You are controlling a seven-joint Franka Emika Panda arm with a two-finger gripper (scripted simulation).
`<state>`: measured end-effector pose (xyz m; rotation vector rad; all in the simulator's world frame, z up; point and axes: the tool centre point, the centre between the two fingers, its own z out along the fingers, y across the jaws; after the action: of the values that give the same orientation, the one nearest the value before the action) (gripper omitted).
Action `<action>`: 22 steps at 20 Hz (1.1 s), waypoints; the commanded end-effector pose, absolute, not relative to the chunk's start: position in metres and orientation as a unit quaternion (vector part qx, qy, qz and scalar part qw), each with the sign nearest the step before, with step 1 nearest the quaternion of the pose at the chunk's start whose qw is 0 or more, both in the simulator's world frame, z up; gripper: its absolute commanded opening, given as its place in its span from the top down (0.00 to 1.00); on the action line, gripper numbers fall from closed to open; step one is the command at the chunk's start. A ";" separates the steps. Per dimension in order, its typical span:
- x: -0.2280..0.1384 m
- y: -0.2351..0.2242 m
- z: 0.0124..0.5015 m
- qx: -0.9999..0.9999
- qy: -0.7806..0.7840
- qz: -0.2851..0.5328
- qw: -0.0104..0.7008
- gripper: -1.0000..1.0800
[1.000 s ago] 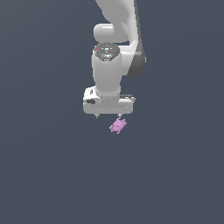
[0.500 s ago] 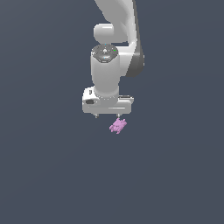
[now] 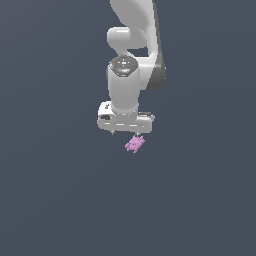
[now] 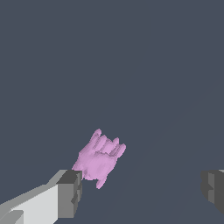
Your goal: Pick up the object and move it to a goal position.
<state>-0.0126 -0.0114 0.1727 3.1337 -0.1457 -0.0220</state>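
**Claw spread wide, pink lump beside one fingertip**

From my wrist camera, the nearest things are my own two dark grey fingertips (image 4: 70,192), set far apart at opposite edges of the picture, so my white claw (image 4: 142,189) stands open with a broad gap between its jaws and nothing clamped in it. Just beyond the tip of the finger with the pale grey body sits the small pink-purple lumpy object (image 4: 99,158), matte, with several stubby knobs fanning out along one side. It lies right at that fingertip, perhaps touching it, though I cannot tell for certain. It sits off to that finger's side of the gap, well away from the other finger.

Behind it stretches the plain dark slate-grey worktop (image 4: 131,65), flat and uniform.

In the exterior view, my claw (image 3: 126,133) hangs pointing straight down beneath my white, rounded arm (image 3: 131,75). The pink object (image 3: 134,144) shows just below the claw's lower edge, toward the exterior view's right end of it. Whether it rests on the grey surface (image 3: 60,200) I cannot tell.
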 end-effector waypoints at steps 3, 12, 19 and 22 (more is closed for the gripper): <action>-0.017 -0.004 0.160 0.996 -0.083 -0.006 0.001 0.04; -0.030 0.016 0.127 0.982 -0.187 -0.004 -0.001 0.04; -0.042 0.028 0.105 0.965 -0.261 -0.002 -0.001 0.04; -0.046 0.032 0.099 0.959 -0.284 -0.001 -0.001 0.04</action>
<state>-0.0438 0.0300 0.1019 3.0251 -0.8522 -0.0065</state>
